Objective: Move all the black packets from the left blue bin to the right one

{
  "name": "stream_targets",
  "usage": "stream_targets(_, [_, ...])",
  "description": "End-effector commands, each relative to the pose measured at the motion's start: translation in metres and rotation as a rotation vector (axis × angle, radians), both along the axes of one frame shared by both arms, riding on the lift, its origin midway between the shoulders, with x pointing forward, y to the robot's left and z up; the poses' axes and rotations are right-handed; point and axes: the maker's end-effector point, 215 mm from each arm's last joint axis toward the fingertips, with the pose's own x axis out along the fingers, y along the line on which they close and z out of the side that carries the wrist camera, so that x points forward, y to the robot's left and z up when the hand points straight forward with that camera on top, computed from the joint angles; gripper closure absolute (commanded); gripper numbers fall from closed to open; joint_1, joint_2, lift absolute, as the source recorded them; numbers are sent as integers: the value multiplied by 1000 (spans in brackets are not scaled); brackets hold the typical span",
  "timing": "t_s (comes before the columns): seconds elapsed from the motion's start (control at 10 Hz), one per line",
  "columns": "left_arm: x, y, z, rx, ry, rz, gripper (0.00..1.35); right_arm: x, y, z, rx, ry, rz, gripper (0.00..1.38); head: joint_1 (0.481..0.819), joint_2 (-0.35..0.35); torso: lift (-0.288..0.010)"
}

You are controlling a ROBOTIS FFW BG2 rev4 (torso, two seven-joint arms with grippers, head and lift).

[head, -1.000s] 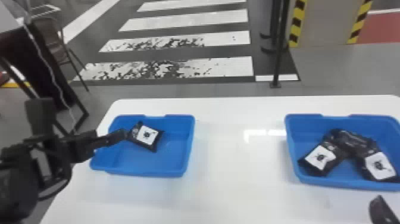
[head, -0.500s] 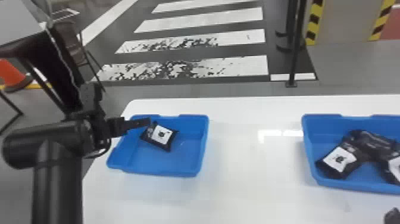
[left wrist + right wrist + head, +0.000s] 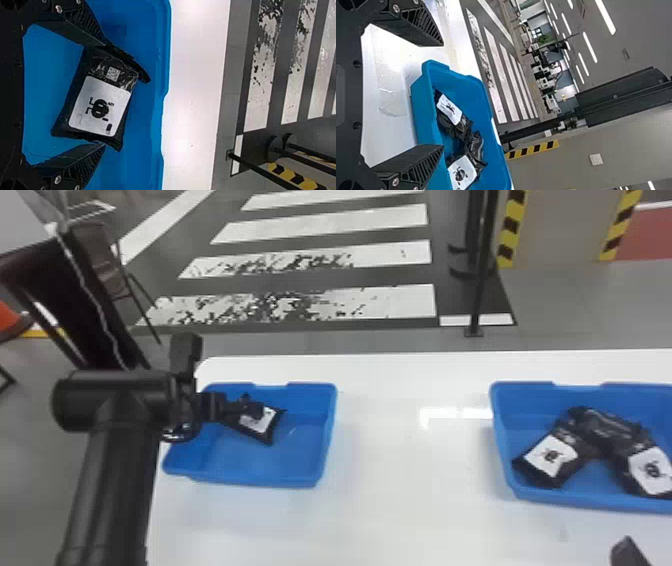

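Note:
My left gripper (image 3: 254, 410) is over the left blue bin (image 3: 250, 477), at the black packet (image 3: 265, 425) with a white label. In the left wrist view the left gripper (image 3: 104, 95) stands open, its fingers on either side of the packet (image 3: 101, 105), close to its edges. The right blue bin (image 3: 590, 501) holds several black packets (image 3: 550, 455), overlapping. At the lower right of the head view is the tip of my right gripper (image 3: 627, 552). In the right wrist view the right gripper (image 3: 442, 95) is open with nothing held, near the right bin (image 3: 470, 85).
Both bins stand on a white table (image 3: 400, 490), with a wide stretch of tabletop between them. Behind the table are a black pole (image 3: 480, 280) and a floor with white stripes. A dark chair (image 3: 100, 265) stands at the back left.
The left arm has come in over the left bin, its gripper moving right onto the packet. The head view has shifted, so the bins sit farther right in it.

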Motion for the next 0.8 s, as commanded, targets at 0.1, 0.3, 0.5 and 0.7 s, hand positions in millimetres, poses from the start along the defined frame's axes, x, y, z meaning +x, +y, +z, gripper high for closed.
stream_targets(0.1, [28, 2, -9, 67, 20, -54, 133, 1, 2, -3, 13, 5, 4, 116, 695, 228, -140])
stream_targets(0.3, [25, -6, -26, 56, 60, -63, 156, 0, 3, -10, 21, 17, 6, 116, 695, 226, -140])
stream_targets(0.5, [11, -10, -41, 52, 119, -55, 464, 0, 2, -12, 33, 21, 2, 116, 695, 219, -140])
stream_targets(0.7, [13, -12, -43, 55, 105, -53, 1200, -4, 3, -10, 46, 23, 2, 116, 695, 217, -140])
